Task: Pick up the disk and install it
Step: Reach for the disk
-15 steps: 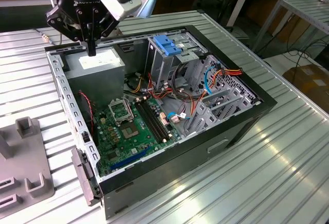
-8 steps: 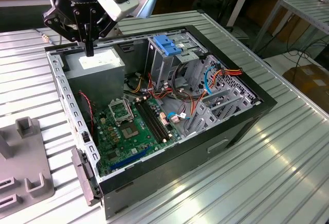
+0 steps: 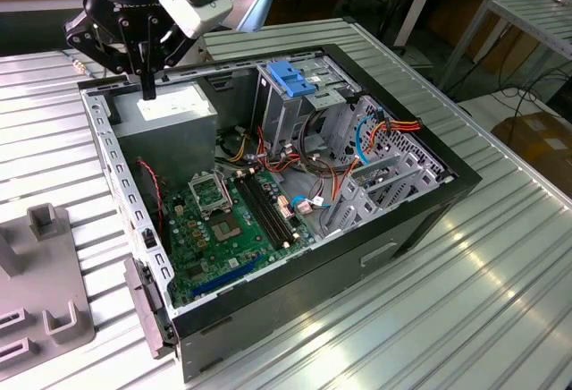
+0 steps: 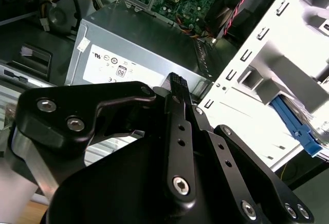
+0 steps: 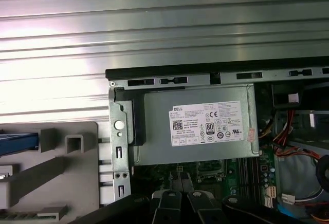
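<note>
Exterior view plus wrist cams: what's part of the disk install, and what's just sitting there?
Job:
- gripper, shut, holding nothing
- disk, its blue edge on the grey fixture
- drive cage in the open case, the likely slot

Just there:
- power supply
- motherboard
- cables

The hand hangs, fingers together, just above the power-supply box, which fills that corner of the open case; the drive cage and tangled cables crowd the case towards the exterior view's right; above the motherboard the way down is open; the tabletop offers free room on the exterior view's right; a grey fixture stands at its left.
</note>
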### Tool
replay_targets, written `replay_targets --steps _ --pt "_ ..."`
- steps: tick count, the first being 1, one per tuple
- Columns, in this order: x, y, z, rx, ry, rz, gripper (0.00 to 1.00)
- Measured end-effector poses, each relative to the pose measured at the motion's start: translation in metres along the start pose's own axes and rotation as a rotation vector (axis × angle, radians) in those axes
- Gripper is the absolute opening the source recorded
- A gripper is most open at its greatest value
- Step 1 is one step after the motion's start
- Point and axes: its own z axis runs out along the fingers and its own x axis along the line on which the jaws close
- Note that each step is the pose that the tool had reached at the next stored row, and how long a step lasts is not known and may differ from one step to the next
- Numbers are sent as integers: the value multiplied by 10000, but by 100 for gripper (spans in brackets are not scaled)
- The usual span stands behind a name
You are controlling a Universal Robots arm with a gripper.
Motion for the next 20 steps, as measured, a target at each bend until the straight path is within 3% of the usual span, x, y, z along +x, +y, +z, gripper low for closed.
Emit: replay_targets --steps 20 --pt "189 -14 -5 0 0 -1 10"
